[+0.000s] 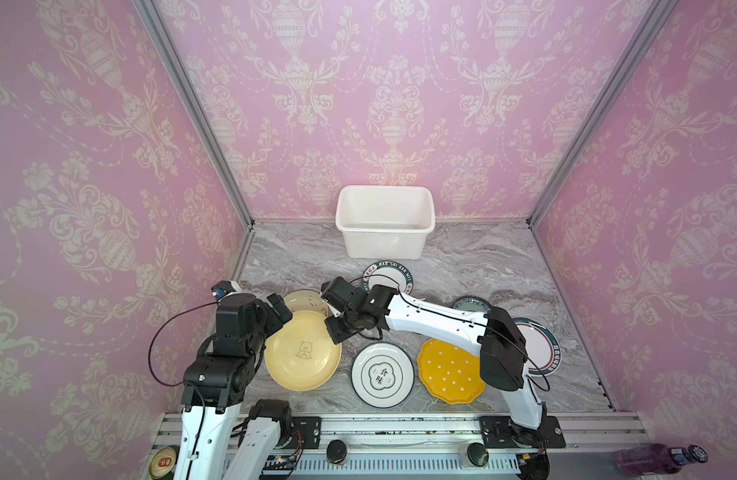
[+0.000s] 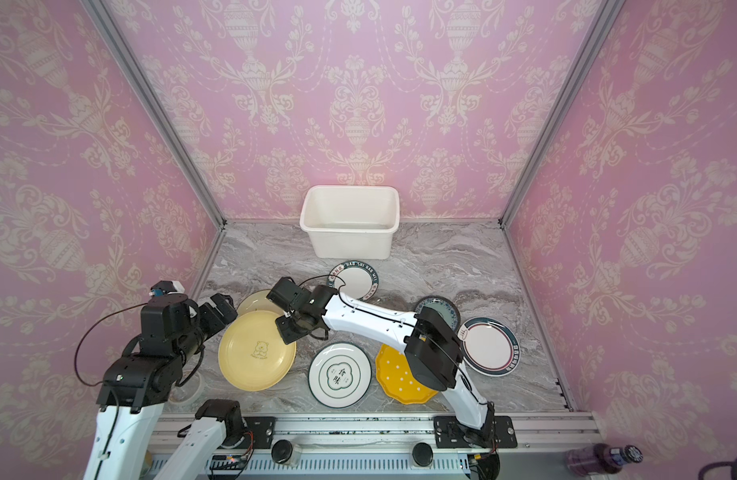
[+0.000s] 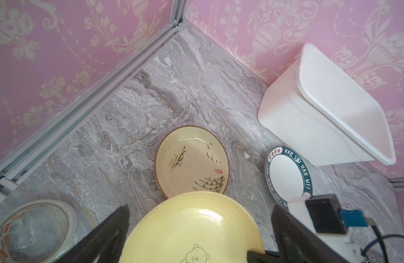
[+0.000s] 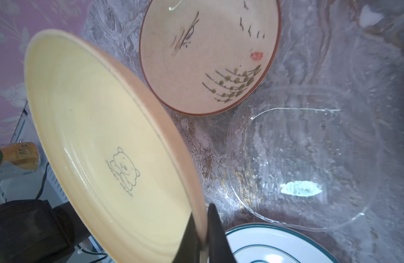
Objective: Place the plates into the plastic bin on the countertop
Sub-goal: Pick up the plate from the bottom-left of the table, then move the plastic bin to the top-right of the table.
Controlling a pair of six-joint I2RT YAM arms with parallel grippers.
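Note:
The pale yellow bear plate (image 1: 302, 357) (image 2: 256, 351) is held by its right rim in my right gripper (image 1: 333, 332) (image 4: 202, 239), which is shut on it. In the right wrist view the plate (image 4: 100, 148) is tilted above the countertop (image 1: 483, 257). My left gripper (image 1: 281, 311) (image 3: 199, 206) is open and empty, well above the plate near its left side, its fingers not around the rim (image 3: 191, 227). The white plastic bin (image 1: 385, 245) (image 2: 350, 243) (image 3: 299, 127) stands at the back wall.
Other plates lie around: cream (image 1: 304, 301) (image 4: 207, 52), clear glass (image 4: 303, 159), white with green characters (image 1: 382, 374), dotted yellow (image 1: 449, 370), dark-rimmed (image 1: 389, 278) (image 1: 539, 345), teal patterned (image 1: 470, 303). A tape roll (image 3: 34, 230) lies at the front left.

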